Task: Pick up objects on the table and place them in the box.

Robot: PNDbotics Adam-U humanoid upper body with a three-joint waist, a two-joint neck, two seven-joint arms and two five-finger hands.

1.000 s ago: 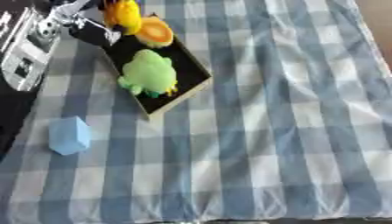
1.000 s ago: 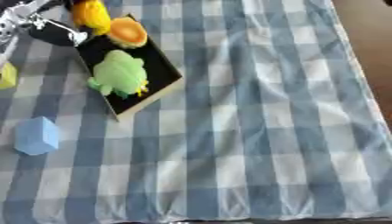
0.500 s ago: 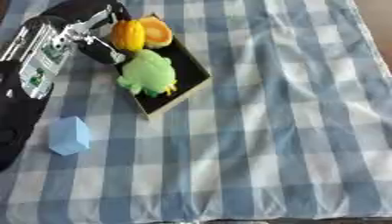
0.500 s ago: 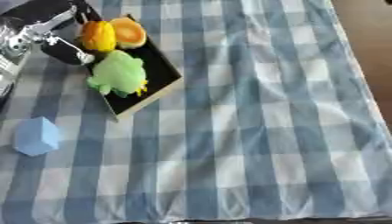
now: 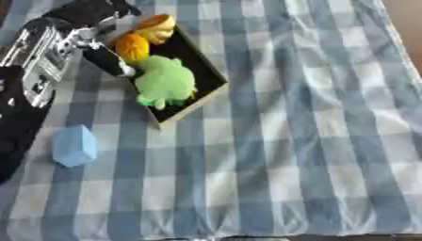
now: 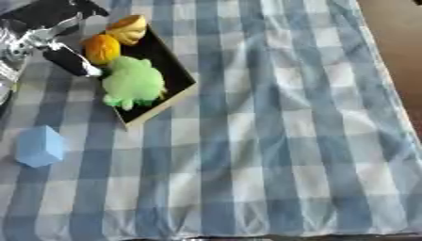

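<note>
Resting beside the box (image 5: 216, 85), left robot hand (image 5: 105, 59); blue block (image 5: 74, 146) outside.

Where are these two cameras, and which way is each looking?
Left eye view: in the robot's head, looking down at the checked tablecloth, the box and a blue block; the left hand and arm enter at the upper left.
Right eye view: beside it, facing the same way; less arm shows.
Both share the box with its green toy and orange things.

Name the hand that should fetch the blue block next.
Left. The left robot hand is at the box's left side, on the same side of the table as the blue block. The right hand shows in neither view.
</note>
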